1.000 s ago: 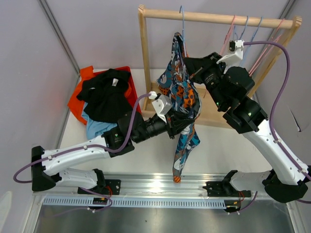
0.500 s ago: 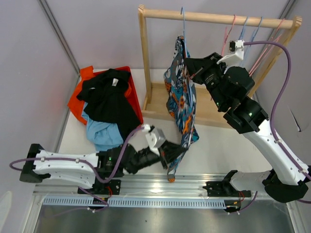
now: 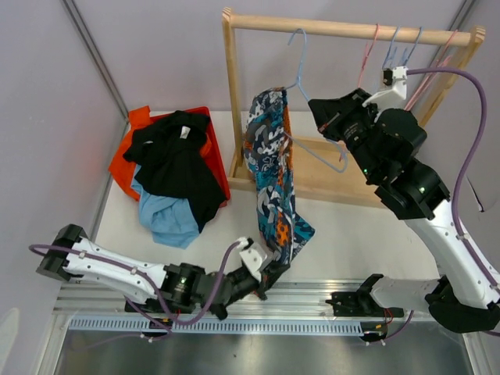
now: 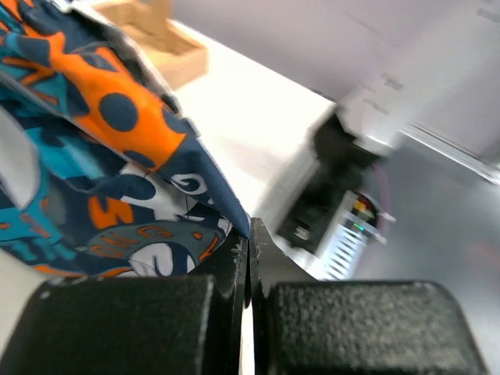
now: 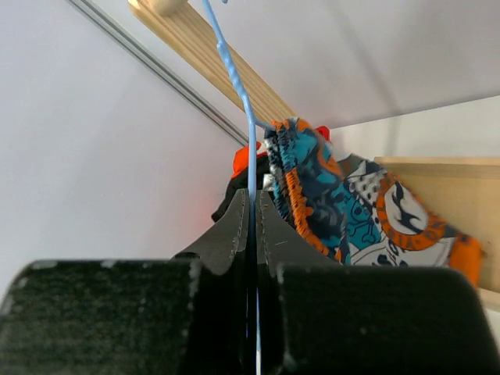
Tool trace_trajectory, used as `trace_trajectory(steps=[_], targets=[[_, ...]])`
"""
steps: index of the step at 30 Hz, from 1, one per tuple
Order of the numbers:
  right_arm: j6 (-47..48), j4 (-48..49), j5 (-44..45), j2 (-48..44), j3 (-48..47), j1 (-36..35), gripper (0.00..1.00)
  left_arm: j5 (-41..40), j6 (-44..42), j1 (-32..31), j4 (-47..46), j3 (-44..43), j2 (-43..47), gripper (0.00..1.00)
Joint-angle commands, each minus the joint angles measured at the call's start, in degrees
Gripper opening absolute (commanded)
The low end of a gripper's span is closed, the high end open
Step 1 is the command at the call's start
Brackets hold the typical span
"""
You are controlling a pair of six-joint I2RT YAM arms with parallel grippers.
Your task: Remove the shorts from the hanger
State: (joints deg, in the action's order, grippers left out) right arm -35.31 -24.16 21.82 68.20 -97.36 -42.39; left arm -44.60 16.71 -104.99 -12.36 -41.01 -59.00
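**Left gripper** (image 4: 248, 232). From the overhead camera I find it low at the near edge of the table (image 3: 351, 226), a little right of centre. The left wrist camera shows me both jaws pressed fully together. A corner of the patterned shorts (image 3: 269, 172) is pinched at their tips.

**Right gripper** (image 5: 255, 195). I find it raised in front of the wooden rack, to the right of the patterned shorts. In the right wrist camera its jaws are closed flat on the thin blue wire of the hanger (image 5: 242, 101), with no gap showing.

**Patterned shorts.** I see them stretched as a long band. The upper end is bunched at the left shoulder of the hanger, below the rail (image 3: 351, 30) and just right of the rack's left post. The lower end runs near and down to the left gripper. They are not yet off the hanger. The hanger's hook is off the rail and its frame is tilted out to the right.

**Other shorts.** I see a pile at the far left of the table, well apart from both grippers. The black shorts (image 3: 176, 152) are on top, the orange shorts (image 3: 125, 160) are beneath, and the light blue shorts (image 3: 164, 215) show at the near side.

**Other hangers** (image 3: 391, 47). I see these grouped at the right end of the rail.
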Motion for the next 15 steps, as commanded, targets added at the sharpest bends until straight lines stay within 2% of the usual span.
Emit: trace_trajectory(steps=[1, 4, 5, 6, 9, 11, 13, 15], targets=[[-2.83, 4.31, 2.53, -5.35, -1.00, 0.73, 0.00, 2.93, -2.73, 8.11, 1.55, -4.77, -0.50, 0.00], [-4.50, 1.84, 2.61, -8.86, 1.20, 0.20, 0.00, 8.63, -5.45, 20.23, 3.04, -8.28, -0.58, 0.00], [-5.20, 1.32, 2.78, -9.49, 1.64, -0.23, 0.00, 10.22, -5.63, 27.22, 5.57, -12.38, -1.81, 0.00], [-5.38, 0.27, 2.96, -10.80, 2.17, -0.24, 0.00, 14.41, -5.81, 31.12, 7.16, -14.08, -2.77, 0.00], [-5.38, -1.06, 3.84, -12.13, 2.00, -0.50, 0.00, 18.30, -5.72, 43.70, 12.79, -23.13, -7.78, 0.00], [-4.08, -1.15, 5.24, -12.74, 1.48, -0.50, 0.00, 19.55, -5.81, 49.06, 17.43, -29.08, -10.59, 0.00], [-2.75, -1.15, 6.21, -12.13, 0.51, -0.50, 0.00, 18.42, -6.86, 49.79, 18.68, -30.52, -10.08, 0.00], [0.32, -0.54, 7.88, -11.08, -1.51, -0.41, 0.00, 18.49, -6.26, 49.62, 20.17, -30.18, -5.53, 0.00]])
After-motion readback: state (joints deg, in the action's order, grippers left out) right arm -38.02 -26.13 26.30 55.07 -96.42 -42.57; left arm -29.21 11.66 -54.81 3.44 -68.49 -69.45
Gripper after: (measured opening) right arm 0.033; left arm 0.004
